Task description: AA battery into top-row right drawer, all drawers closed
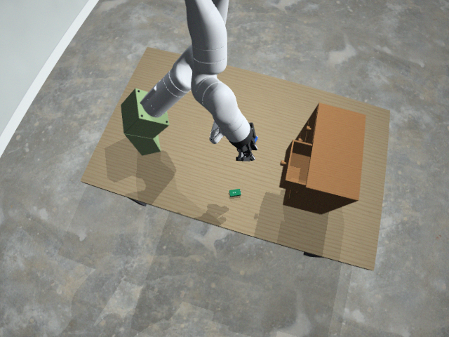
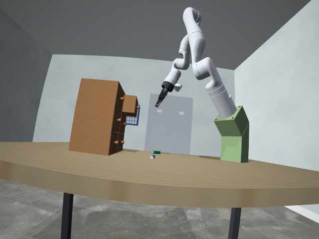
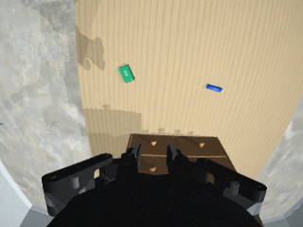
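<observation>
The top-right drawer [image 1: 299, 167] of the chest [image 1: 335, 150] stands open, and the gripper [image 2: 157, 104] hangs high, fingers narrow and holding nothing. The small blue cylinder, judged to be the battery [image 2: 152, 157], lies on the table [image 2: 180, 175] near a green block [image 2: 156, 152]. The gripper should probably open wider, descend straight and pinch the battery across its width. The block's pale mark is unreadable
</observation>
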Motion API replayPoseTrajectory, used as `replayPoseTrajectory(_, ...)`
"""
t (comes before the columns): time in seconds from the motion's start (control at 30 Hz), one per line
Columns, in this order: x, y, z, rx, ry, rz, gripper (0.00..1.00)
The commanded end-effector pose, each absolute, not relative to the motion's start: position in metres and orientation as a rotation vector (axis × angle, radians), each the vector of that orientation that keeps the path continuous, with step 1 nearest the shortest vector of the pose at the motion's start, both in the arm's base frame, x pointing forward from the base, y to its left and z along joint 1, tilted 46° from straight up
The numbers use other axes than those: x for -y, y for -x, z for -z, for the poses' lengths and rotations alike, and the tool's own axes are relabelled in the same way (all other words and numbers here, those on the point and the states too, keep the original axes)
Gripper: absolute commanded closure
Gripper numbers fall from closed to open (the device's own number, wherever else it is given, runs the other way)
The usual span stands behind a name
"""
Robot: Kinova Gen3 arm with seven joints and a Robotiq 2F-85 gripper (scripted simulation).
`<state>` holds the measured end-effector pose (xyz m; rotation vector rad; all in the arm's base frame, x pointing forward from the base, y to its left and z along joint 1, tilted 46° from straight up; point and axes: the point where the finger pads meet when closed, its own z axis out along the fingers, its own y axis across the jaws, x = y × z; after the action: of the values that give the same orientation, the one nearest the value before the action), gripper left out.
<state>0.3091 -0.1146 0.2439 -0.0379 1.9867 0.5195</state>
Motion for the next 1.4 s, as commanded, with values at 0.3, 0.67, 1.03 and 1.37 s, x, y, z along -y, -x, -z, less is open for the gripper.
replayPoseTrajectory(0.3, 0.121, -0.298, -0.245, -2.028, 0.039, -0.518, 0.67)
replayPoseTrajectory(0.67, 0.126, -0.282, -0.247, -2.083, 0.053, -0.521, 0.67)
replayPoseTrajectory(1.03, 0.134, -0.255, -0.251, -2.177, 0.079, -0.525, 0.67)
replayPoseTrajectory(1.37, 0.141, -0.233, -0.254, -2.254, 0.100, -0.527, 0.67)
